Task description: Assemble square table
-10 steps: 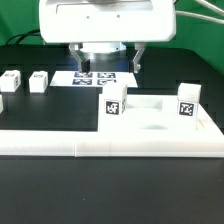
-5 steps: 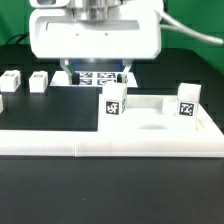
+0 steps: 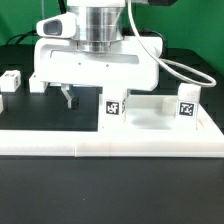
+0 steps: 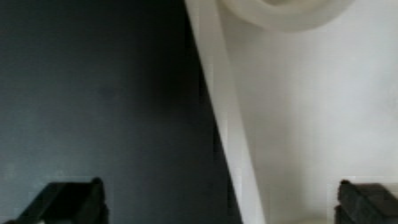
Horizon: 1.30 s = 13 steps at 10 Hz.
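Note:
The square table's white slab (image 3: pixel 160 128) lies flat on the black table, on the exterior view's right. Two tagged leg posts stand on it, one (image 3: pixel 113 107) at its left corner and one (image 3: pixel 187 107) at its right. Three loose white pieces (image 3: pixel 12 80) (image 3: pixel 36 84) sit at the far left. My gripper (image 3: pixel 88 100) hangs low over the slab's left edge, open and empty; one finger (image 3: pixel 67 97) shows, the other is hidden behind the post. In the wrist view the slab (image 4: pixel 302 110) with a round hole (image 4: pixel 285 10) lies between the wide-apart fingers (image 4: pixel 68 203) of my gripper (image 4: pixel 222 205).
A long low white border rail (image 3: pixel 100 147) runs along the front of the slab. A white cable (image 3: pixel 185 72) loops from the wrist to the right. The marker board is hidden behind the gripper's body.
The gripper has come down and toward the camera, from above the marker board to the slab's left edge. It now hides the marker board. The parts have not moved.

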Motion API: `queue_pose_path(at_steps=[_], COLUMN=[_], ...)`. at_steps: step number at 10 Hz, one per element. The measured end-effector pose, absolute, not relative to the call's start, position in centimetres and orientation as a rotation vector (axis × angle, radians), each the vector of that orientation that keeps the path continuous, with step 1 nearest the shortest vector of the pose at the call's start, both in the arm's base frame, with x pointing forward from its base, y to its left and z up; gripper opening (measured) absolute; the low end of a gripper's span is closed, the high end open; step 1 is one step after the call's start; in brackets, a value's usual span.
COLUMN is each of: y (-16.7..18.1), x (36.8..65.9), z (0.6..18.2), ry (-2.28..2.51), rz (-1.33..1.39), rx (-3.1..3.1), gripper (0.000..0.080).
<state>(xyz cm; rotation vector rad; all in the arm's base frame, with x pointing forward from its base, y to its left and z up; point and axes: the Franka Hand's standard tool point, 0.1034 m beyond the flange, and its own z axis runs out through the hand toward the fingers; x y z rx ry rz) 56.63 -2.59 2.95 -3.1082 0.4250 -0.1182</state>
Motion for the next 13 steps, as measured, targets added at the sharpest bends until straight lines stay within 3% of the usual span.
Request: queue_pose_path(at_steps=[6,11,13], y=[-3.7,-3.3,-3.3], x=[55.1,54.7,54.7], z=[1.8,2.4,2.4], ry=[0.460,0.472,0.472], rz=[0.006,0.146,0.147], rx=[-3.055,-3.002,-3.002], gripper=[0.0649,0.0649,0.0394])
